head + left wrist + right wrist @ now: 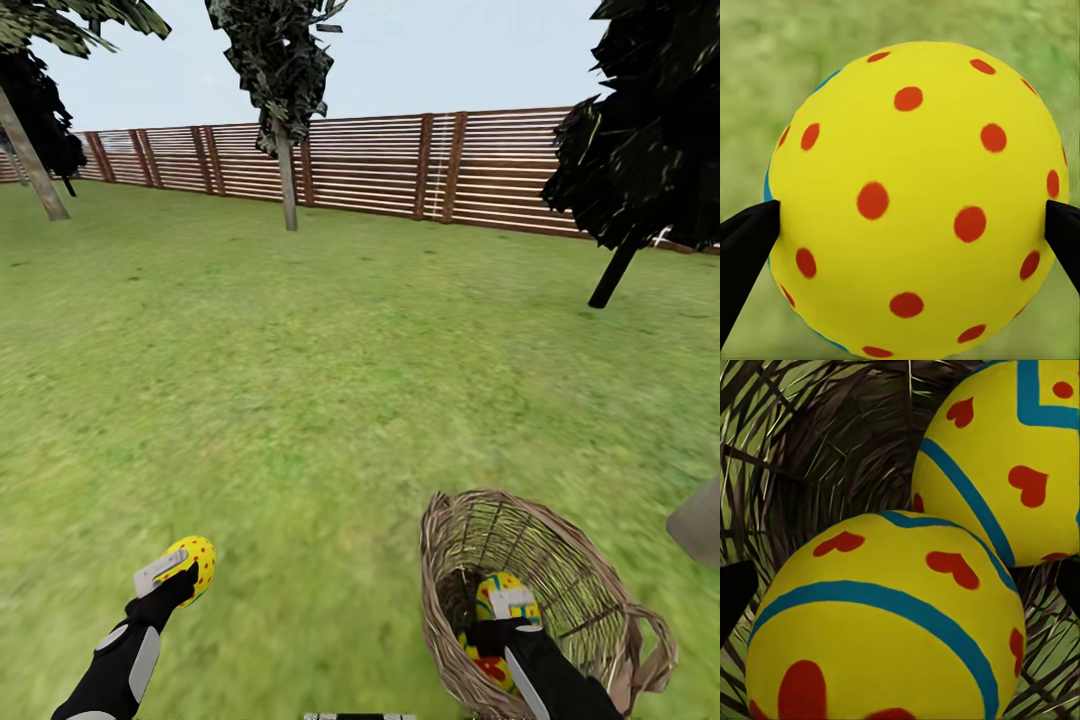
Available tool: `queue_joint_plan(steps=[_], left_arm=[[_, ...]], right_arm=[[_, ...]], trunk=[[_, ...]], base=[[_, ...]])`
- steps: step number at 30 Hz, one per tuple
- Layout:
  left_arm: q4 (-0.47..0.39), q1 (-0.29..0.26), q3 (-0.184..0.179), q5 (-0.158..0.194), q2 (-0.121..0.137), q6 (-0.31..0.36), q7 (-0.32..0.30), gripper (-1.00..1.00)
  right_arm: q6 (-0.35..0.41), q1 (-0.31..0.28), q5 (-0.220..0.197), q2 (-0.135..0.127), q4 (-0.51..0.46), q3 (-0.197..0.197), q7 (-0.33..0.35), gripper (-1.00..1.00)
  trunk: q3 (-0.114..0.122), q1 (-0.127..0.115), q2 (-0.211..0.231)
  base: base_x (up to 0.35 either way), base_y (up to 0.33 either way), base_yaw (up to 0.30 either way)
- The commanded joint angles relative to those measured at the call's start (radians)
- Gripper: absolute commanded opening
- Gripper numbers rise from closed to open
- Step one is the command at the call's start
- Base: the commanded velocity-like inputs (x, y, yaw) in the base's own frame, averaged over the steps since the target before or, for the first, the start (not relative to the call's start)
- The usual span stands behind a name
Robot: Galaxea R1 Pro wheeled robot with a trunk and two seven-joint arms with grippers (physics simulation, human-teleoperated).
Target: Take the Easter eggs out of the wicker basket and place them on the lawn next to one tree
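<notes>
My left gripper (183, 572) is shut on a yellow Easter egg (195, 562) with red dots, held just above the lawn (300, 400) at the lower left. In the left wrist view this egg (915, 202) sits between the two black fingertips (746, 247). The brown wicker basket (585, 570) lies on the grass at the lower right. My right gripper (508, 602) is down inside it, open. Its fingers (735, 596) straddle the nearer egg (885, 622), with a gap on one side. A second egg (1012, 457) with blue bands and red hearts lies just beyond it.
Two trees with pale trunks stand far off, one at the left (30, 150) and one in the middle (288, 185). A near-black tree (640, 150) stands at the right. A brown slatted fence (380, 165) closes the back. A grey shape (700, 520) juts in at the right edge.
</notes>
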Motion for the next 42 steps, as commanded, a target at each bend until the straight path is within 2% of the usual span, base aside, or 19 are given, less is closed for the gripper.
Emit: queue_joint_plan(steps=[1, 13, 16, 17, 42], left_arm=[[0.0, -0.001, 0.006, -0.004, -0.001, 0.0, -0.009, -1.0], [0.0, -0.001, 0.006, -0.004, -0.001, 0.0, -0.009, -1.0], [0.0, -0.001, 0.006, -0.004, -0.002, -0.001, -0.011, -1.0], [0.0, -0.001, 0.006, -0.004, -0.002, -0.001, -0.012, -1.0], [0.001, -0.001, 0.006, -0.004, -0.005, -0.001, -0.012, -1.0]], right_arm=[[0.006, 0.0, 0.0, -0.001, -0.002, 0.006, -0.003, 1.0], [0.006, -0.001, 0.0, 0.0, -0.002, 0.006, -0.003, 1.0], [0.005, -0.001, 0.0, -0.001, -0.002, 0.006, -0.003, 1.0], [0.004, -0.001, 0.0, -0.001, -0.002, 0.006, -0.003, -1.0], [0.001, -0.001, 0.0, -0.001, -0.002, 0.006, -0.003, -1.0]], trunk=[[-0.005, 0.0, -0.001], [-0.051, 0.006, -0.003], [-0.051, 0.006, -0.003], [-0.051, 0.006, -0.003], [-0.051, 0.006, -0.003]], base=[[0.0, 0.0, 0.0], [0.0, 0.0, 0.0], [0.0, 0.0, 0.0], [0.0, 0.0, 0.0], [0.0, 0.0, 0.0]])
